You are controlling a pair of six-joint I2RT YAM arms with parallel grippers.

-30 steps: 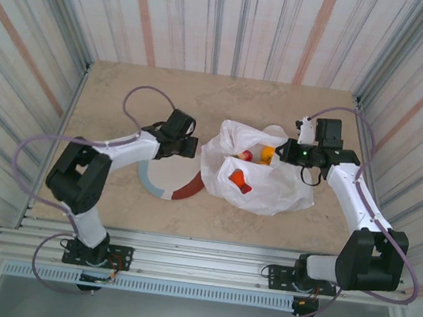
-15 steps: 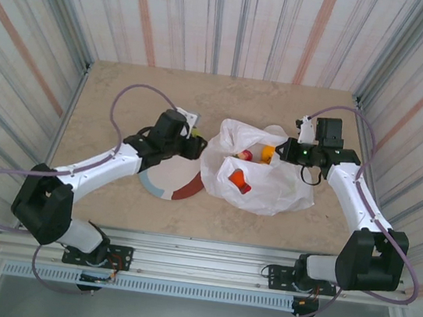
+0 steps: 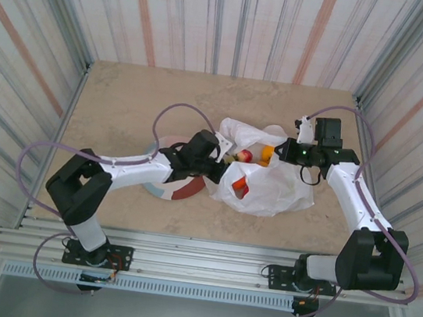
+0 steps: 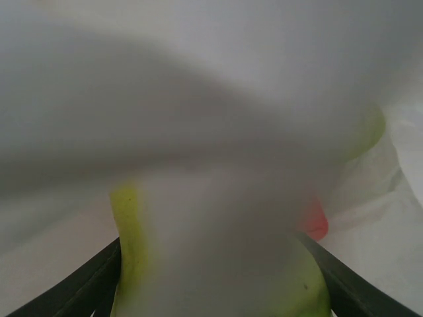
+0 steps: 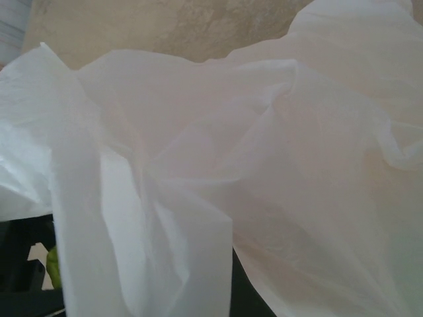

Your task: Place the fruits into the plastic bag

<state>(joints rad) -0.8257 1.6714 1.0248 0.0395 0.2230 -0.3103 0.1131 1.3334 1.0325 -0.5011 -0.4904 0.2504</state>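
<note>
My left gripper (image 3: 217,160) clamped a green fruit (image 4: 129,264) at the mouth of the plastic bag (image 3: 270,192); next, probably, push inside and release. My right gripper (image 3: 283,150) sat at the bag's rim, grip unclear.

White crinkled plastic bag (image 3: 279,190) lies open, red and orange fruits (image 3: 241,186) inside.
</note>
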